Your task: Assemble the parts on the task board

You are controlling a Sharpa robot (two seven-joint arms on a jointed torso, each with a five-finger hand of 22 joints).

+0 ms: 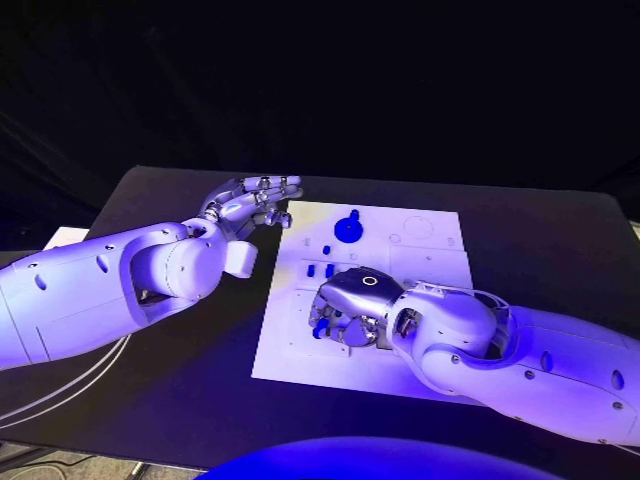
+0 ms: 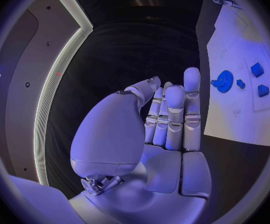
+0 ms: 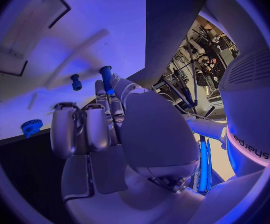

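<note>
Two hands are out over the black table (image 1: pixel 147 200). The right hand (image 1: pixel 352 305) hangs above the white task board (image 1: pixel 421 260), near the middle of the head picture. Its fingers curl down over the board beside some small blue parts. In the right wrist picture a blue peg (image 3: pixel 106 77) is right at its fingertips (image 3: pixel 101 87). I cannot tell if the fingers are pinching the peg or just touching it. A shorter blue peg (image 3: pixel 76 81) stands a little way off, and a blue gear (image 3: pixel 30 127) lies near the board's edge.

The left hand (image 1: pixel 251 205) hangs above the table at the upper left corner of the board. Its fingers are nearly straight and close together, and it holds nothing. In its own wrist picture the blue gear (image 2: pixel 222 79) and two small blue blocks (image 2: pixel 257 68) lie off to the right of its fingers (image 2: pixel 175 114), well apart from them.

The right hand is much nearer to the pegs, so I think it does the next job. The tall peg's long side points toward the board, so the fingers would need to close on it from its sides.
</note>
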